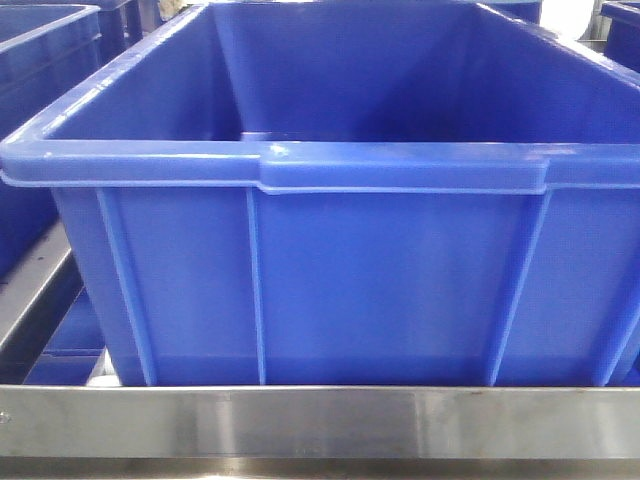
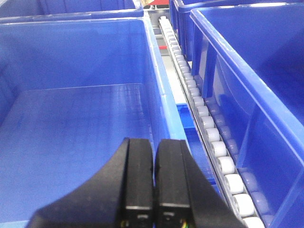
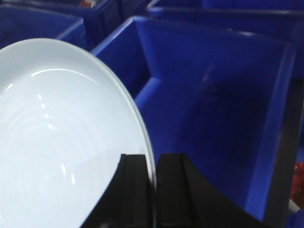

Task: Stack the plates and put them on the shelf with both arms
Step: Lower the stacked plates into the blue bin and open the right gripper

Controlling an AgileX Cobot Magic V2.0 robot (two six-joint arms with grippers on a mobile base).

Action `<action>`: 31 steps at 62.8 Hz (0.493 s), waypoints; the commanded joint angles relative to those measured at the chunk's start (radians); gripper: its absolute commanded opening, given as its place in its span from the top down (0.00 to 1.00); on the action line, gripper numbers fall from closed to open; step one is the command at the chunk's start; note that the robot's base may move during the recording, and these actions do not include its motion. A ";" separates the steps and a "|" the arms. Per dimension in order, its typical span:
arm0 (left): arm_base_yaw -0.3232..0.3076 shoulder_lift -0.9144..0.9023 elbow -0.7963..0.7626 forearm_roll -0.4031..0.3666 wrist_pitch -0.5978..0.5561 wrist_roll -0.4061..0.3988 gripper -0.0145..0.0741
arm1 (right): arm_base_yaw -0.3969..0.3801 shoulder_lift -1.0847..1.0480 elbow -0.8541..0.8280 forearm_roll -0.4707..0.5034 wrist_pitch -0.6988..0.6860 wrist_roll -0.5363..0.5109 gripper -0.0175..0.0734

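Plate (image 3: 57, 142) rim is clamped in right pincer (image 3: 155, 180); left pincer (image 2: 156, 178) closed, empty.

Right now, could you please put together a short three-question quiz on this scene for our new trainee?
1. True or false: the left tool holds a plate.
2. What does the right tool grip? A) a crate wall B) the plate by its rim C) nothing
3. What runs between the blue crates in the left wrist view?

Key: 1. False; its fingers are shut on nothing. 2. B. 3. A track of white rollers.
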 commanded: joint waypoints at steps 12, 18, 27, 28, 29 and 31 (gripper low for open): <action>0.000 0.011 -0.031 -0.004 -0.094 -0.007 0.74 | -0.004 0.312 -0.263 0.008 -0.003 -0.021 0.75; 0.000 0.011 -0.031 -0.004 -0.094 -0.007 0.74 | -0.004 0.413 -0.324 0.008 0.009 -0.021 0.75; 0.000 0.011 -0.031 -0.004 -0.094 -0.007 0.74 | -0.003 0.563 -0.385 0.007 0.017 -0.022 0.75; 0.000 0.011 -0.031 -0.004 -0.094 -0.007 0.74 | -0.002 0.577 -0.394 0.007 0.020 -0.022 0.75; 0.000 0.011 -0.031 -0.004 -0.094 -0.007 0.74 | -0.001 0.597 -0.400 0.007 0.024 -0.022 0.75; 0.000 0.011 -0.031 -0.004 -0.094 -0.007 0.74 | 0.000 0.622 -0.413 0.007 0.031 -0.022 0.75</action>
